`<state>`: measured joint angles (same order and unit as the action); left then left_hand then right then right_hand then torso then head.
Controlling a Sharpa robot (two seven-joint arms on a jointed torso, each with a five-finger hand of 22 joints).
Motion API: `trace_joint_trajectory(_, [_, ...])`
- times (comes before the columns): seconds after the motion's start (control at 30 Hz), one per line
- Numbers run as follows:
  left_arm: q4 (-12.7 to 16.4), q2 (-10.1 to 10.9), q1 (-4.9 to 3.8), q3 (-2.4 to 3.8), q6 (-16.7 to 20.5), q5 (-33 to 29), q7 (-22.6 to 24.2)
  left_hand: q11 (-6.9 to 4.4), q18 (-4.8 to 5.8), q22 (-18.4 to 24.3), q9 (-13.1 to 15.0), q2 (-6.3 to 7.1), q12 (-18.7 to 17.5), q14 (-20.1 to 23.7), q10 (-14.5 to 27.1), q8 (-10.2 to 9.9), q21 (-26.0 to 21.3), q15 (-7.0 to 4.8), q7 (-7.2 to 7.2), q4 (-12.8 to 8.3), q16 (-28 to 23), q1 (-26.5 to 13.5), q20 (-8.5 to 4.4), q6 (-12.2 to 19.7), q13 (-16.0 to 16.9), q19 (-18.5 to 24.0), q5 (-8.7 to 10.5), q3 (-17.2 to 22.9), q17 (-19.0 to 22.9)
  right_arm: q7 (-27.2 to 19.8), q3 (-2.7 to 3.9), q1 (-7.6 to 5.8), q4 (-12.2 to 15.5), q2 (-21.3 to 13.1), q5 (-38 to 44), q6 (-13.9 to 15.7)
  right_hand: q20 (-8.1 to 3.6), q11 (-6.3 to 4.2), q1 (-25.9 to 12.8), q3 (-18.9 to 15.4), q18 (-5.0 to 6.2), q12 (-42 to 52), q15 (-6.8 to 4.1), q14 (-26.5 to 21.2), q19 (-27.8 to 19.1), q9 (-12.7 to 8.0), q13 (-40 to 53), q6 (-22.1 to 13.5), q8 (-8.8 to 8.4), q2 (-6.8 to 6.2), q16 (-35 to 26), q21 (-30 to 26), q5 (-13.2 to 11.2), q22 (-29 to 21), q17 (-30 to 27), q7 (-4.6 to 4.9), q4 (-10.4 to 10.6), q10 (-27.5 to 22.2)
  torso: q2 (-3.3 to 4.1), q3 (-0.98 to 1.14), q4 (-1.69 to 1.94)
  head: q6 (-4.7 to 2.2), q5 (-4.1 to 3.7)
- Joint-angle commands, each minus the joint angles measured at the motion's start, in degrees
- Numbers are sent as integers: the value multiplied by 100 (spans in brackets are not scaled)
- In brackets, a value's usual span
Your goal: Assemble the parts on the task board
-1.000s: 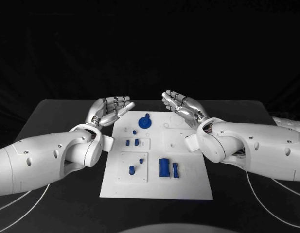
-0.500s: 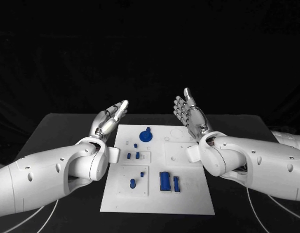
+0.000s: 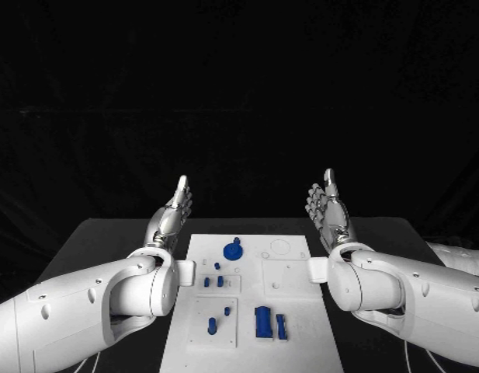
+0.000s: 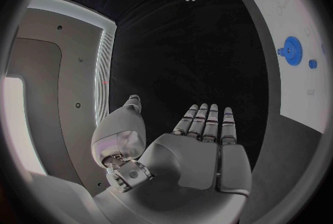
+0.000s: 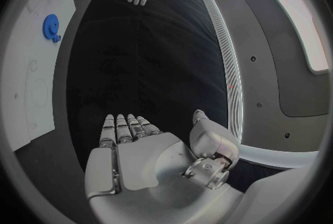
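The flat white rectangular task board (image 3: 289, 291) lies in the middle of the black table (image 3: 99, 241), running from the centre of the head view down toward six o'clock. The small blue plastic parts sit on it: a round blue gear-shaped part (image 3: 234, 251) near the board's far end, at about eleven o'clock from the board's centre, a pair of short blue pegs (image 3: 213, 281) in a recessed square just below it, a small blue oval piece (image 3: 213, 325) in a lower recess at about seven o'clock, and two upright blue blocks (image 3: 269, 322) side by side near the board's near end.

The silver many-fingered left hand (image 3: 173, 214) is raised above the far left corner of the board, at about ten o'clock from the board's centre, seen edge-on with its fingers straight and pointing up. It touches nothing. The left wrist view shows the same hand (image 4: 197, 146) with its palm flat, fingers extended side by side and thumb set apart, holding nothing.

The silver many-fingered right hand (image 3: 330, 214) stands opposite it, at about two o'clock from the board's centre, also raised clear of the board with fingers stretched upward. In the right wrist view its palm (image 5: 139, 152) is flat, the fingers straight, and the hand is empty. The two palms face each other across the board's far end, well apart.
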<state>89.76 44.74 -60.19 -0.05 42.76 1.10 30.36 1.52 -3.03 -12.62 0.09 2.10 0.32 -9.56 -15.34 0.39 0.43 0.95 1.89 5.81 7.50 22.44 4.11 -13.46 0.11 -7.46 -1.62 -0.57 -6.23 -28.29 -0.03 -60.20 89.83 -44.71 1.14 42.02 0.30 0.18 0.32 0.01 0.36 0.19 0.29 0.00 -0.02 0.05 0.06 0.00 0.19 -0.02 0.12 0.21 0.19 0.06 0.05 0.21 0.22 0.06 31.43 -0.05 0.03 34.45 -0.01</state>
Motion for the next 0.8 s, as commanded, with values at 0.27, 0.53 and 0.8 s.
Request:
trace_joint_trajectory(0.27, [20, -5, 3, 5, 136, -110, -56, -152, 303, 623, -9, -210, -32, 463, 757, -39, -43, -95, -189, -581, -750, -1107, -411, 661, -11, 746, 162, 57, 623, -151, 3, 4, 12, 2, -114, 210, -30, -18, -32, -1, -36, -19, -29, 0, 2, -5, -6, 0, -19, 2, -12, -21, -19, -6, -5, -21, -22, -6, -25, 5, -3, -7, 1])
trace_joint_trajectory(0.53, [20, -5, 3, 5, 136, -110, -56, -152, 303, 801, -9, -210, -32, 956, 974, -39, -43, -95, -189, -581, -750, -1420, -411, 844, -11, 746, 162, 57, 623, -151, 3, 4, 12, 2, -114, 210, -30, -18, -32, -1, -36, -19, -29, 0, 2, -5, -6, 0, -19, 2, -12, -21, -19, -6, -5, -21, -22, -6, -25, 5, -3, -7, 1])
trace_joint_trajectory(0.8, [20, -5, 3, 5, 136, -110, -56, -152, 303, 1262, -9, -210, -32, 956, 1113, -39, -43, -95, -189, -581, -750, -1635, -411, 1346, -11, 746, 162, 57, 623, -151, 3, 4, 12, 2, -114, 210, -30, -18, -32, -1, -36, -19, -29, 0, 2, -5, -6, 0, -19, 2, -12, -21, -19, -6, -5, -21, -22, -6, -25, 5, -3, -7, 1])
